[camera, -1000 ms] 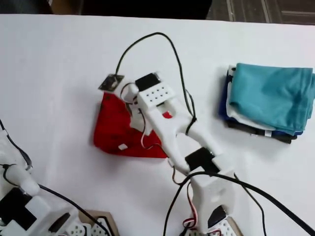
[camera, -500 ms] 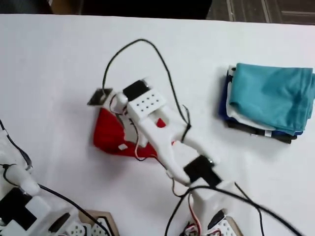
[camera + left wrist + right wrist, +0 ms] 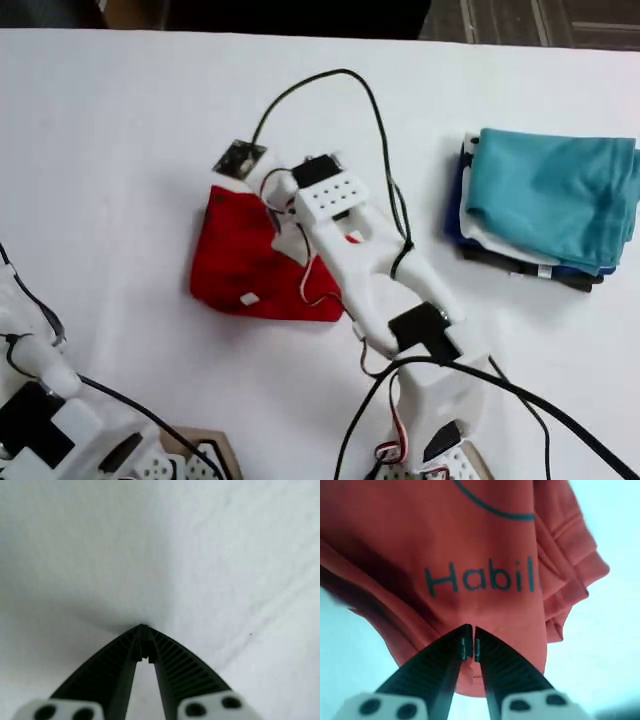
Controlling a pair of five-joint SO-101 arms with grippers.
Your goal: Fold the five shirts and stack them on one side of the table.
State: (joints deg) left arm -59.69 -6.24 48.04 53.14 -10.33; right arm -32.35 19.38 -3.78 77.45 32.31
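My right arm [image 3: 370, 270] has swung back toward the stack since half a second ago, when its head sat further over the left part of the red shirt [image 3: 240, 265]; it now lies much as it did a second ago, and more of the red cloth shows again beside it. The shirt itself lies flat on the white table [image 3: 120, 130], left of centre in the high view, folded into a rough wedge with a small white tag near its near edge. It is well apart from the stack of folded shirts [image 3: 520, 250] at the table's right side. That stack has a teal shirt [image 3: 555, 190] on top, with blue, white and black layers showing at its edges underneath. On the right wrist view, the right gripper [image 3: 469, 636] has its fingers pressed together, with only a hairline between the tips. They point down at the red fabric just below a line of teal lettering, and I cannot tell whether any cloth is caught between them. The left gripper [image 3: 142, 629] has its fingers closed tip to tip over bare white tabletop, holding nothing. A black cable [image 3: 330, 80] loops from the right arm's head out over the table behind it.
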